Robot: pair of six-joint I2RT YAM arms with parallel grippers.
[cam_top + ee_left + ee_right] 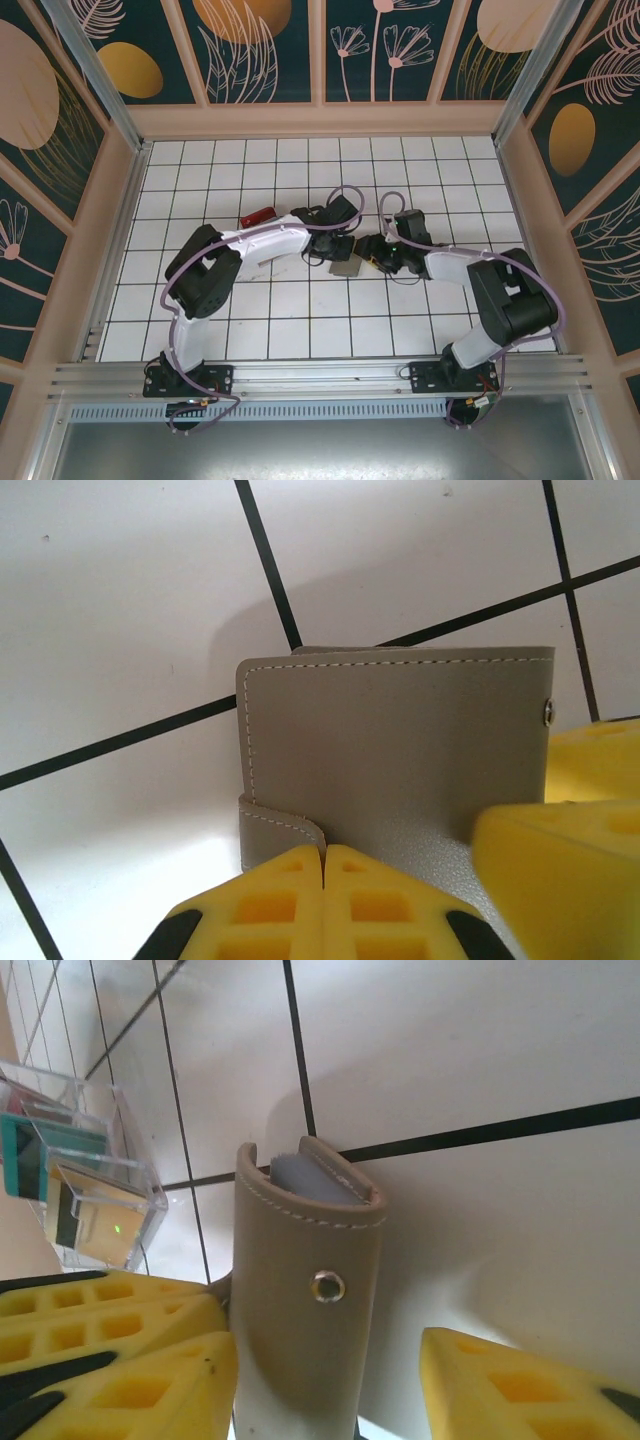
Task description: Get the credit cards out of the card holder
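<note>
Right wrist: card holder [300, 1300] encloses pale insert [300, 1176]; right claw [330, 1365] apart, left claw [325, 865] together.

Grey card holder [345, 266] on tiled table [250, 330]

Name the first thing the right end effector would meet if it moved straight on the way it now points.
The card holder: its snap edge stands between the jaws of the right end effector, so contact likely comes almost at once.
</note>
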